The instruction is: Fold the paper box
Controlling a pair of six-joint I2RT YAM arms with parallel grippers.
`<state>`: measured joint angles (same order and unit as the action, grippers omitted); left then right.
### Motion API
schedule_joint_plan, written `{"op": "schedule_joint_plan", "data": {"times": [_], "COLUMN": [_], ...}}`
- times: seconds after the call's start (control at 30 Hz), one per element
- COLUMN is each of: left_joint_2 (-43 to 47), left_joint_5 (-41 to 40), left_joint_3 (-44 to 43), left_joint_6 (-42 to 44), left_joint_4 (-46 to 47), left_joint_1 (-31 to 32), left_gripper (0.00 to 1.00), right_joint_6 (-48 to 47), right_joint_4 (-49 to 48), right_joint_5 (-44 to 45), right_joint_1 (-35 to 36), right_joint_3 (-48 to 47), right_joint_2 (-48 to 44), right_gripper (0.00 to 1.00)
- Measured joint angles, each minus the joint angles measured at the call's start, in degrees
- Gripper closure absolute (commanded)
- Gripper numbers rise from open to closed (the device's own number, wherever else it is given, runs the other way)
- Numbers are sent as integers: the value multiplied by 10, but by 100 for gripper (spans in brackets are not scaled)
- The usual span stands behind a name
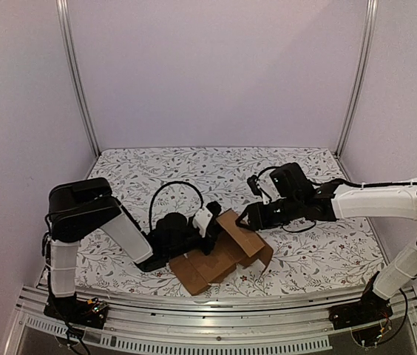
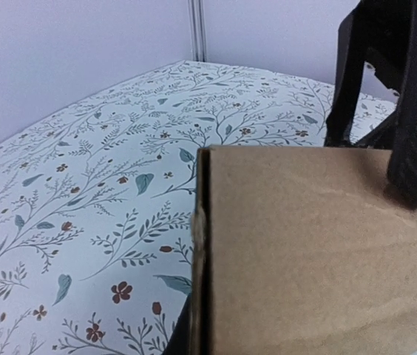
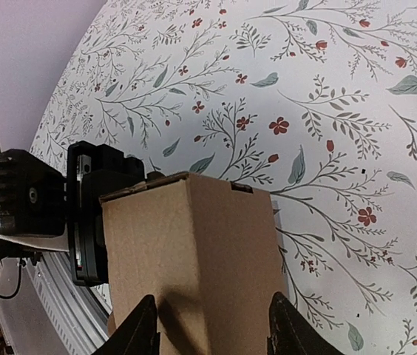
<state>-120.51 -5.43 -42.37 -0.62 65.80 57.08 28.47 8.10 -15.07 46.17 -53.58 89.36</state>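
Top external view: a white surface (image 1: 194, 166) printed with grey leaf sprays and small red flowers fills the floor of a booth with plain pale lilac walls (image 1: 216, 66). 2 metal posts (image 1: 75, 74) rise at the corners behind the paper box (image 1: 216, 259), 1 on each side. A slotted aluminium rail (image 1: 194, 307) runs along the surface's edge in front of the box.

The paper box, brown cardboard, lies on the surface just behind that rail, partly folded. Flat flaps spread toward the rail and 1 panel stands up at the back.

The left end effector (image 1: 211, 231) is at the box's left side, clenched on the cardboard. The left wrist view shows the raised panel's broad face right at the lens, with a dark finger low beside its left edge.

The right end effector (image 1: 249, 216) meets the box from the right and stands released. In the right wrist view its fingers (image 3: 143, 329) are spread to either side of the raised cardboard. In the left wrist view 1 finger lies over the panel's face and the other is behind its top edge.

A black cable (image 1: 168, 188) loops above the left arm, just left of the box. Beyond the box the printed surface runs to the back wall.
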Motion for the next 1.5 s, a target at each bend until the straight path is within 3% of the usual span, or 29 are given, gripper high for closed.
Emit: {"op": "schedule_joint_plan", "data": {"times": [0.27, 0.6, 0.97, 1.5], "left_joint_2": [46, 71, 71, 69], "left_joint_5": [-105, -197, -300, -355], "left_joint_3": [25, -12, -55, -67], "left_joint_6": [8, -69, -138, -209], "left_joint_4": [-12, -148, -256, -325], "left_joint_1": [14, 18, 24, 48], "left_gripper": [100, 100, 100, 100], "right_joint_6": [-39, -53, -38, -25], "right_joint_4": [94, 146, 150, 150], "right_joint_5": [47, 70, 70, 116], "right_joint_1": [0, 0, 0, 0], "right_joint_3": [-19, -37, -85, -122], "right_joint_2": [-87, -145, -72, 63], "right_gripper": [51, 70, 99, 100]}}
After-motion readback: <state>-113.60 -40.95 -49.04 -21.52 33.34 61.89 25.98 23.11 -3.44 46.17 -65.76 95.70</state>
